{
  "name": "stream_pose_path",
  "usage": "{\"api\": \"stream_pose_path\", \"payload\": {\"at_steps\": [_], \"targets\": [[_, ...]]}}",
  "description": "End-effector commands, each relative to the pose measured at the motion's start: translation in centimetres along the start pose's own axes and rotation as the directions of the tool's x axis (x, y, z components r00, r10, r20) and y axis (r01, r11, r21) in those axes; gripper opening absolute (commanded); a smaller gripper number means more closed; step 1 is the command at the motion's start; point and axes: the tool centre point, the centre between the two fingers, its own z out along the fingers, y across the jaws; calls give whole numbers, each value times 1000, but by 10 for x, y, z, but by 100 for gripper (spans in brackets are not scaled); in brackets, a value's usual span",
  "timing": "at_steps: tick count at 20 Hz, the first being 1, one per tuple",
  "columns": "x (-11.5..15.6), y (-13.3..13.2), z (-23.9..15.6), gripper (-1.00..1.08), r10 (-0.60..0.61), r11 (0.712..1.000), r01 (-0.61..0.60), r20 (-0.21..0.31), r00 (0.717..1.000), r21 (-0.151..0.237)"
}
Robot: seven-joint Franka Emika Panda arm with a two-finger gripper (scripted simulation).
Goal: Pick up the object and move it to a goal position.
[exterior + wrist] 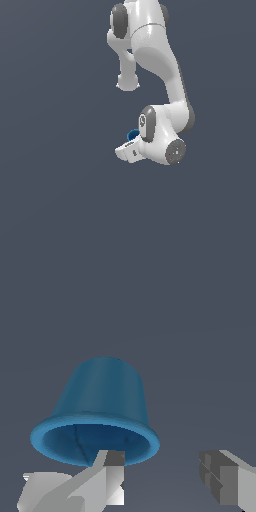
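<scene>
Arm (155,60) bent low, hiding most of blue cup (133,134) just beyond claw (126,151). Wrist view: cup (97,406) whole, rim toward camera, one fingertip (112,461) overlapping rim; claw (162,468) spread wide, holding nothing.

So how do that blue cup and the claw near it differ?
The cup is bright blue and rounded, with a flared rim; the claw is pale grey and blocky. The cup is one hollow piece, its opening facing the wrist camera; the claw is two separate fingers held apart. In the wrist view one finger overlaps the cup's rim while the other stands clear of it. Both sit low against the same plain dark background.
</scene>
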Motion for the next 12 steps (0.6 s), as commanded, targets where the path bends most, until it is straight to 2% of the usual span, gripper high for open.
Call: {"api": "stream_pose_path", "payload": {"at_steps": [1,12], "targets": [[-2,4,5,28,1,1000,-2,13,1000,3],[-2,-1,6,28,-34,999,35,81,996,-9]]}}
